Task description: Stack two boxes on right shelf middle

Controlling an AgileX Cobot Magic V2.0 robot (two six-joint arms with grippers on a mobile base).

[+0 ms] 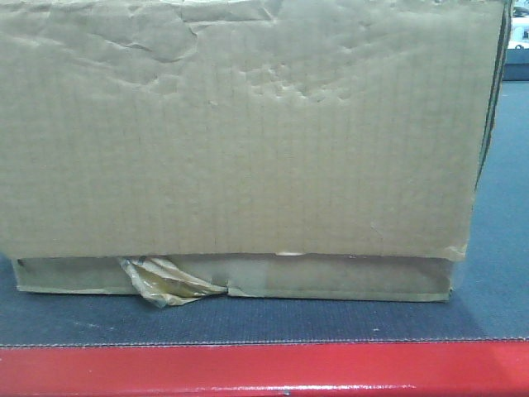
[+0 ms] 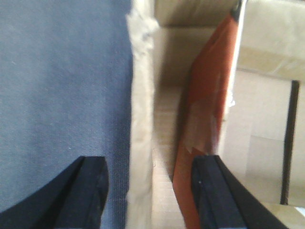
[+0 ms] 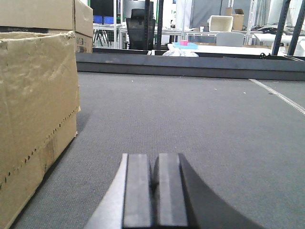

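The left end effector is open, its black jaws wide apart and straddling the upright side wall of a cardboard box: one jaw hangs over the grey counter outside the box. The other is inside, next to a reddish-brown tape strip that runs along an inner flap. Neither jaw can be seen pressing on the wall. The right end effector is closed with its jaws pressed together and nothing between them. It is low over the grey counter, with the box's creased side to the left and apart from it. In the front view the box fills nearly the whole picture and sits flat on the counter, just behind the counter's red front edge. Its face is dented near the top, and a crumpled yellowish tape scrap hangs out at the bottom edge. Above and behind it in the right wrist view is a second box; whether it rests on the first cannot be told. Farther off, a dark raised rim closes the counter's far side. Beyond that are a black office chair and a small pink block on a white table
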